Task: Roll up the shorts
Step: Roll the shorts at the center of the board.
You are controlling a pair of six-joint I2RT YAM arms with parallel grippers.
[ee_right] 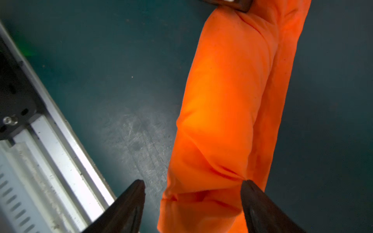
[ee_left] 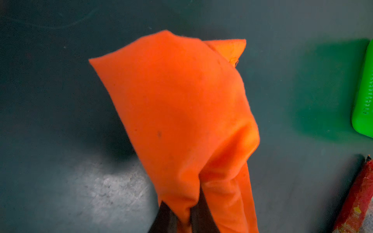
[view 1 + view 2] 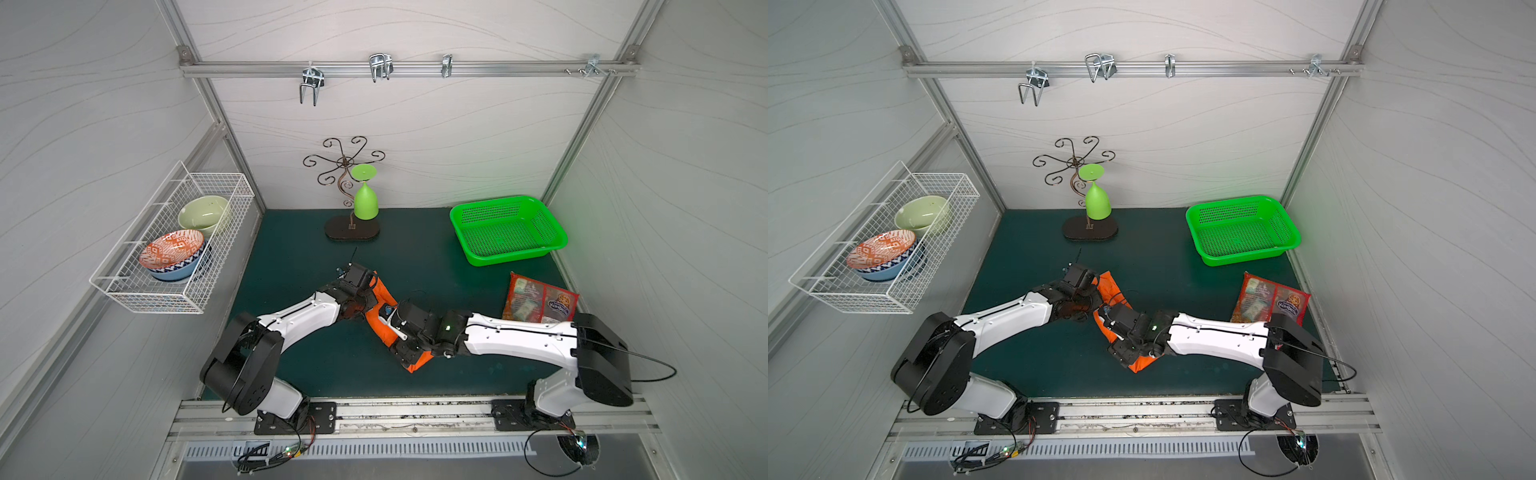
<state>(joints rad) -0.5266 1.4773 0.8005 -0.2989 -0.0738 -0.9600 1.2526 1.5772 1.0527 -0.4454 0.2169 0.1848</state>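
The shorts [image 3: 383, 296] lie near the middle of the bench [image 3: 316, 357], a little toward its front edge, bundled into a long roll that runs diagonally. We see the left gripper [image 2: 183, 205] at the roll's far end, its fingers pressed together with a fold of cloth pinched between them. The right gripper [image 1: 192, 181] is over the near end, fingers spread to either side of the roll, both tips still above the cloth. By the right edge lies a red packet [image 3: 536, 300]. Its blue logo sits beside a cookie picture, and the letters are too blurred for us to read. A green basket [image 3: 515, 255] sits in the far right corner.
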